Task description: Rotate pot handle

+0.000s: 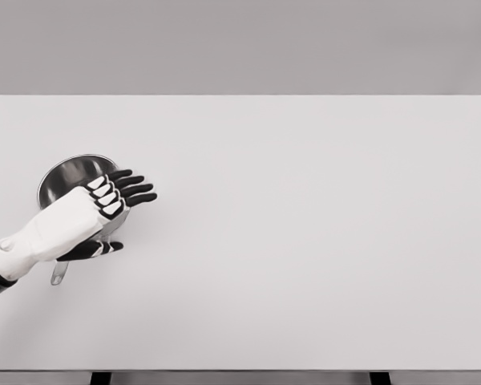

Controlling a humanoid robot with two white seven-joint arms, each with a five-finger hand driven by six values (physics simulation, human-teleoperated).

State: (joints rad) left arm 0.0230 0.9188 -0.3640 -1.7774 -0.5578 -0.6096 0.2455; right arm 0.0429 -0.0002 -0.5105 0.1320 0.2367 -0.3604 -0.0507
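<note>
A steel pot (66,175) stands on the white table (305,241) at the left. Its thin handle (59,273) points toward the near edge, and only the tip shows under my forearm. My left hand (122,210) hovers over the pot's right rim, its back turned up. The dark fingers (136,188) stretch out to the right and the thumb (96,249) lies below them; nothing is held. The hand and wrist hide most of the handle and the pot's near side. The right arm is out of view.
The table's far edge (240,96) runs across the top and its near edge (240,370) along the bottom. A plain grey wall stands behind.
</note>
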